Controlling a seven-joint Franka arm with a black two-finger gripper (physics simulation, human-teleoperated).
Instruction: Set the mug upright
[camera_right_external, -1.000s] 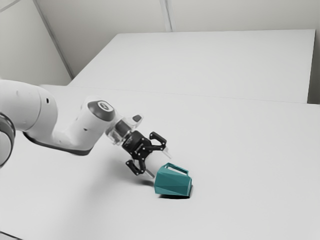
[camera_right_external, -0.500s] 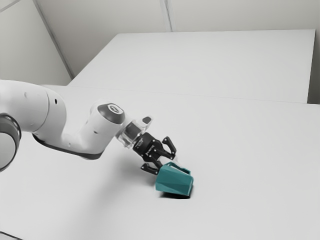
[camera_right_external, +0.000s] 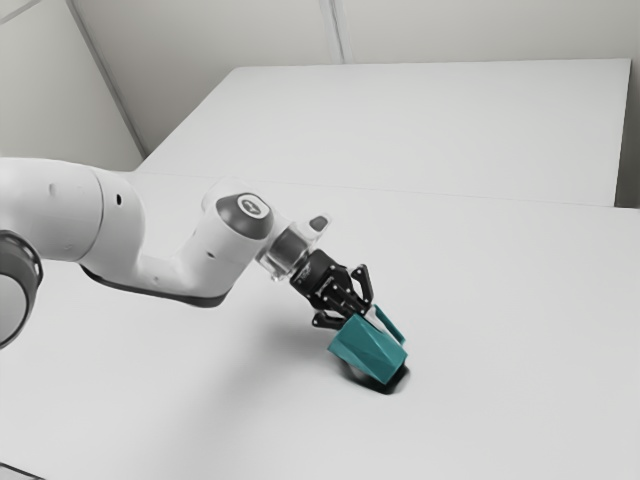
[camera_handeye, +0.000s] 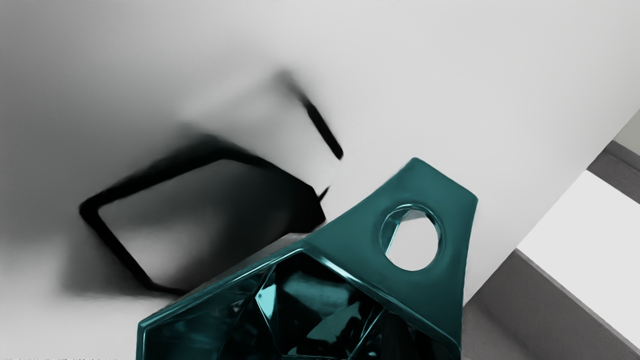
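Note:
In the exterior view, the gripper (camera_right_external: 345, 298) reaches down at a slant to the teal mug (camera_right_external: 368, 348) and is shut on its mouth end, the fingertips partly hidden by the mug. The mug is tilted, its base pointing toward the exterior view's lower right and its handle (camera_right_external: 388, 324) on the upper side. A dark shadow lies beneath it. In the wrist view, the open mouth of the mug (camera_handeye: 300, 300) faces the camera, and the handle with its round hole (camera_handeye: 425, 185) sticks out beside the rim.
The white table (camera_right_external: 500, 300) extends around the mug, with the mug's shadow on it. Behind stands another broad white surface (camera_right_external: 430, 120). In the wrist view, a table edge and grey floor (camera_handeye: 550, 300) show beyond the handle.
The fingers have drawn together on the mug. The hand has moved toward the exterior view's right, and the mug has shifted that way and tilted, its base end swinging downward.

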